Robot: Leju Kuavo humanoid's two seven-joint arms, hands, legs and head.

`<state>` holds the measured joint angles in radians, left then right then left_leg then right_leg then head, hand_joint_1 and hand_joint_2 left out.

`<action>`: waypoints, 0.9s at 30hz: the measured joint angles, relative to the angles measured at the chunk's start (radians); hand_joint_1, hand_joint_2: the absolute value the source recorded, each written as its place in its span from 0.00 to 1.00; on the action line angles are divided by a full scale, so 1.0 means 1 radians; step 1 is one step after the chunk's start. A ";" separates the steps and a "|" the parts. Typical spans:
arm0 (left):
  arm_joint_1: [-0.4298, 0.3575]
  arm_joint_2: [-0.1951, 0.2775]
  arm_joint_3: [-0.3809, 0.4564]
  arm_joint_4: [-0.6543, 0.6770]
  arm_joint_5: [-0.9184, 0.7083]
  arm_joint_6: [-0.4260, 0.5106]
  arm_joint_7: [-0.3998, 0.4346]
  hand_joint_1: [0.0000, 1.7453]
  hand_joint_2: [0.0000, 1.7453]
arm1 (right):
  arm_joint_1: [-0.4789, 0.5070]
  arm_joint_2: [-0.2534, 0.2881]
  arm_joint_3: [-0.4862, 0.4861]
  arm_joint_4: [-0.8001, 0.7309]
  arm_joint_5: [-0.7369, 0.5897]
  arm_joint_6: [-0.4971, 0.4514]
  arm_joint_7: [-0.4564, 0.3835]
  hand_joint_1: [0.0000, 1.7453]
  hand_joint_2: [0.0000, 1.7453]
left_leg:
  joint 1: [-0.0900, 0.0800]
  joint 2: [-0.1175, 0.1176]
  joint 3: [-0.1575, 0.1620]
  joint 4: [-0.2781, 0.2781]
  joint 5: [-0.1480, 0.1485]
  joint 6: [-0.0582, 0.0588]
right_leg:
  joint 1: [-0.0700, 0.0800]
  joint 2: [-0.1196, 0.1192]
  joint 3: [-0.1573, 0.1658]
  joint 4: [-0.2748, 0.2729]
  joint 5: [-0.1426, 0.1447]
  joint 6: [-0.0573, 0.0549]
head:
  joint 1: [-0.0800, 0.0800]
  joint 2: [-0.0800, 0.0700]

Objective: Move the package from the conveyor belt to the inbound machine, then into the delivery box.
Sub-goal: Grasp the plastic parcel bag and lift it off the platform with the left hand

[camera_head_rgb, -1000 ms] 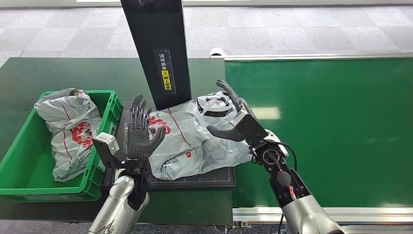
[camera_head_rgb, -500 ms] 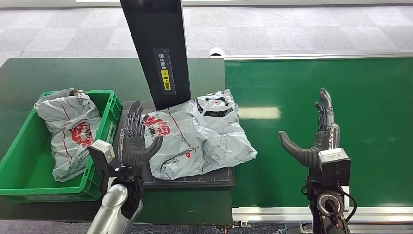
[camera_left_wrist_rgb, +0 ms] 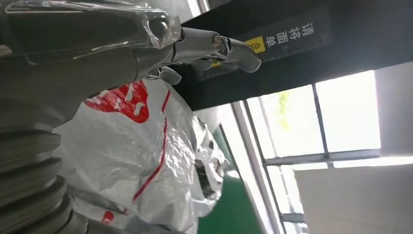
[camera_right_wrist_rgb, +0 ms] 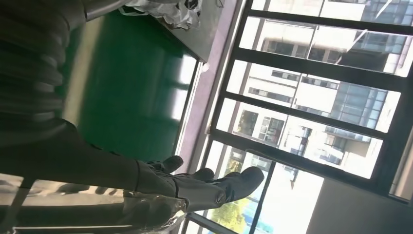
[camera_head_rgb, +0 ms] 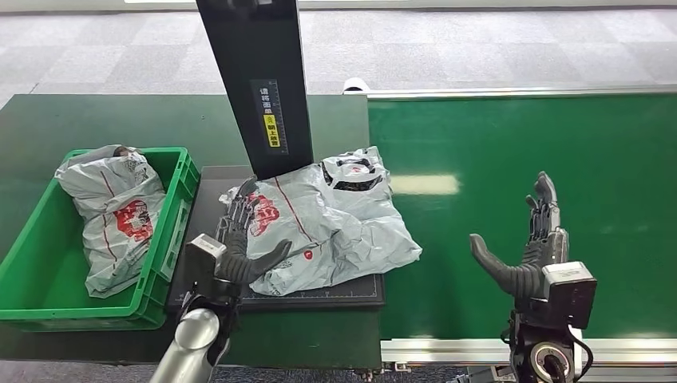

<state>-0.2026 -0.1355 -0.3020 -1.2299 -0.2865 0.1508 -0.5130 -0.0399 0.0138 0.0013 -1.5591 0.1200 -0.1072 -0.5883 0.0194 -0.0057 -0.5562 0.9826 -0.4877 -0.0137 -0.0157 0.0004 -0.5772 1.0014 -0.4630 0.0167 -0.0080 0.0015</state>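
A grey plastic package [camera_head_rgb: 323, 223] with red print lies on the black plate of the inbound machine [camera_head_rgb: 214, 182], under its dark upright column [camera_head_rgb: 255, 80]. My left hand [camera_head_rgb: 243, 243] is spread wide and empty at the package's near left edge, fingers raised over it. The left wrist view looks past that hand's fingers [camera_left_wrist_rgb: 214, 46] at the same package [camera_left_wrist_rgb: 146, 146]. My right hand [camera_head_rgb: 527, 251] hovers empty with fingers apart over the green conveyor belt [camera_head_rgb: 527, 152], well right of the package. Its fingers [camera_right_wrist_rgb: 209, 187] are spread against the windows.
A green delivery box [camera_head_rgb: 24, 275] stands left of the machine and holds another grey package [camera_head_rgb: 112, 211]. A metal rail [camera_head_rgb: 479, 348] edges the belt's near side. Dark green tabletop surrounds the box and machine.
My left hand has shifted right and lower, closer to the package's edge. My right hand has drawn back and down a little over the belt. The package has not moved.
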 joint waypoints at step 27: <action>-0.354 -0.081 -0.185 0.587 -0.677 -0.223 0.386 1.00 1.00 | 0.007 0.138 -0.077 0.069 0.106 0.136 0.078 0.00 1.00 | 0.000 -0.002 0.005 0.000 0.001 0.000 | 0.000 -0.001 0.006 0.000 0.000 0.000 | 0.000 0.000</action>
<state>-0.5562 -0.2167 -0.4868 -0.6429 -0.9632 -0.0722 -0.1268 -0.0331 0.1522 -0.0760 -1.4897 0.2262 0.0291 -0.5098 0.0190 -0.0073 -0.5515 0.9825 -0.4868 -0.0136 -0.0161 -0.0011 -0.5707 1.0015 -0.4626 0.0166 -0.0078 0.0015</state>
